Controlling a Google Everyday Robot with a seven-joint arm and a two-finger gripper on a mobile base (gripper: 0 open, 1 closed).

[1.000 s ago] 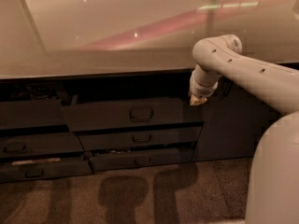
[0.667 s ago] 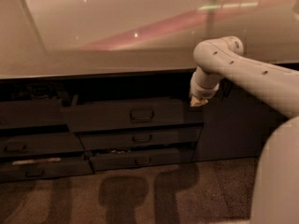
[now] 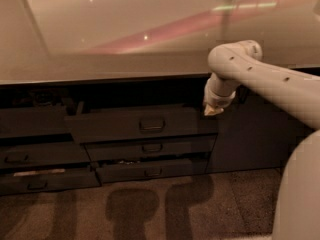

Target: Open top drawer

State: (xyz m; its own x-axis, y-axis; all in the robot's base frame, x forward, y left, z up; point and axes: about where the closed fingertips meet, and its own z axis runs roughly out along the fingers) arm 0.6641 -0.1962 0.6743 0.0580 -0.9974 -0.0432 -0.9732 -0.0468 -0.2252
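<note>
The top drawer (image 3: 115,126) is a wide dark grey front under the countertop, with a small loop handle (image 3: 151,125) at its centre. It stands slightly out from the cabinet, with a dark gap above it. My gripper (image 3: 214,109) hangs from the pale arm that comes in from the right. It sits at the drawer's upper right corner, well right of the handle.
Two shorter dark drawers (image 3: 151,147) (image 3: 152,172) lie below the top one, and more drawers (image 3: 20,159) lie to the left. A dark cabinet door (image 3: 250,134) is behind the arm. A pale countertop (image 3: 125,34) overhangs above. My pale body (image 3: 300,194) fills the lower right.
</note>
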